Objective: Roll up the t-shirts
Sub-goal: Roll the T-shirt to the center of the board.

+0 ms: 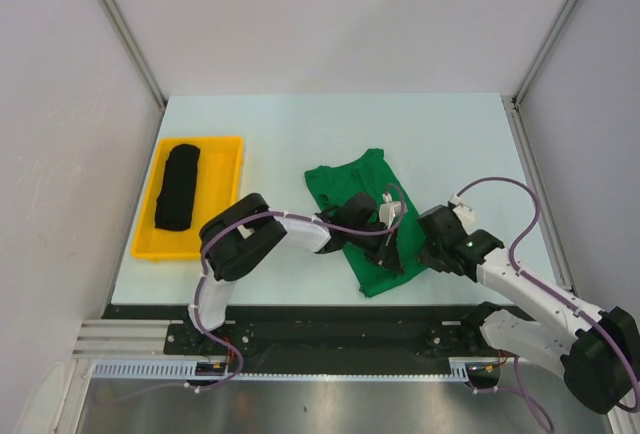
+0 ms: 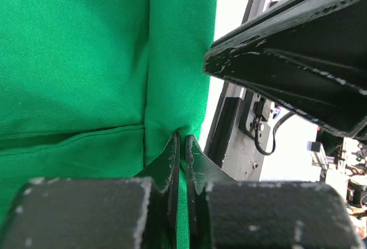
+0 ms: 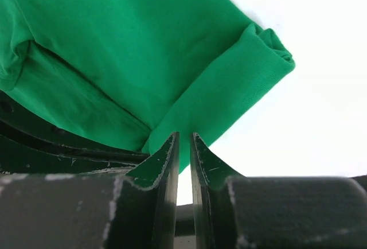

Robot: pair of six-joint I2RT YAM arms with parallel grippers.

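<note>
Green t-shirt [image 1: 365,204] lies on the table [image 1: 450,134], folded but not yet rolled; your left gripper [image 2: 182,146] pinches its near end and your right gripper is shut and empty just above it; the black t-shirt [image 1: 178,186] sits rolled in the yellow tray [image 1: 236,146].

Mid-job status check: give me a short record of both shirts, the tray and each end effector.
green t-shirt: partly folded, lying on the table, not yet rolled
black t-shirt: rolled, lying in the yellow tray
yellow tray: at the table's left side, apart from the green t-shirt
left end effector: shut on a fold of the green t-shirt
right end effector: shut and empty, just above a folded edge of the green t-shirt
</note>
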